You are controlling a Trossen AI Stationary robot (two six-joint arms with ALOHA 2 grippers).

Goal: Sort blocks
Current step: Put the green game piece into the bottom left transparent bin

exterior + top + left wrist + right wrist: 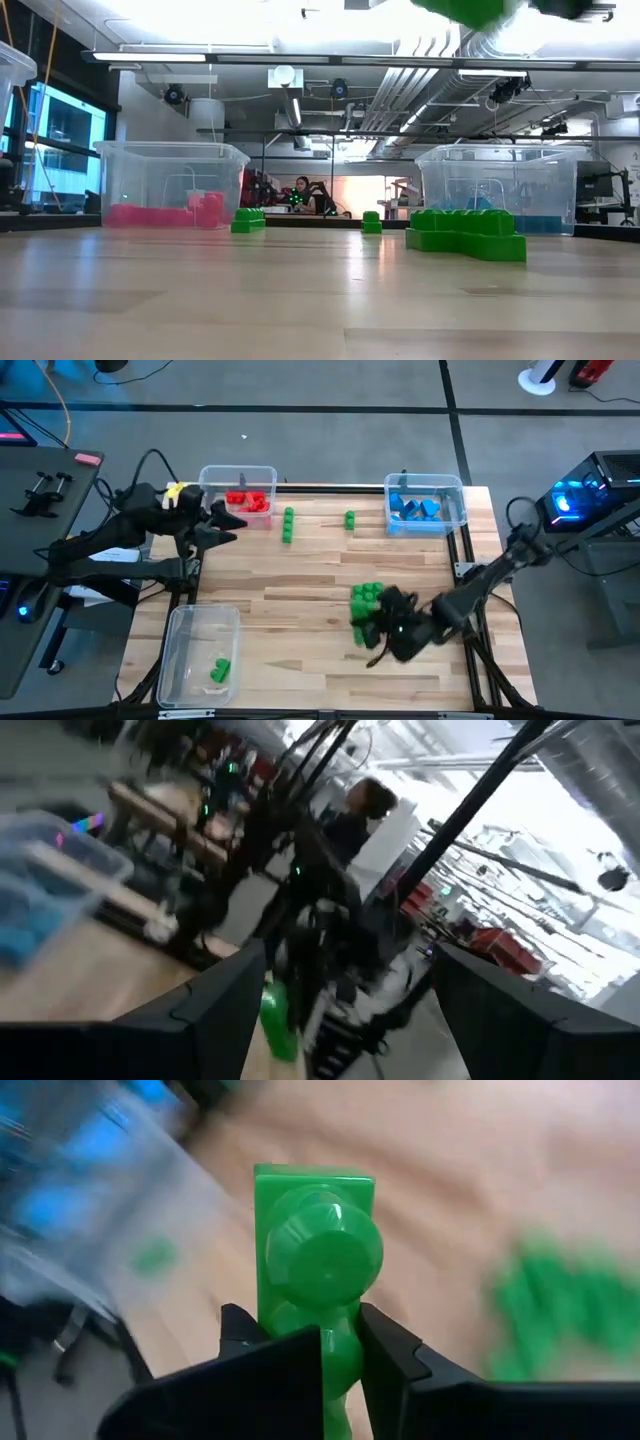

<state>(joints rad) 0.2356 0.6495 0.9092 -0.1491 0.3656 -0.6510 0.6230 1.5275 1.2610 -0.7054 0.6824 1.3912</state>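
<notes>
A block-sorting job is seen partly done on the wooden tabletop [300, 575]. The red blocks [248, 501] are gathered in the clear bin at the far left [238, 473], the blue blocks [414, 508] in the clear bin at the far right [425, 485], and 1 green block [220, 669] already lies in the clear bin at the near left [200, 622]. Green is what is left: a cluster of green blocks [366, 596] sits on the bare wood toward the near right, a small green stack [288, 525] stands just beside the red bin, and 1 lone green block [350, 518] lies between the 2 far bins. The right hand [338, 1342] is clamped on a single green block [318, 1270], which is held off the wood just near of the cluster; in the low view that block shows at the top edge, clear of the tabletop. The left hand [335, 995], its fingers held apart and empty, is parked over the far left of the tabletop beside the red bin. By these pictures, the held block is judged to be bound for the near-left bin, with the cluster and the 2 far-side green pieces yet to be carried there; no red or blue pieces are seen loose on the wood.
</notes>
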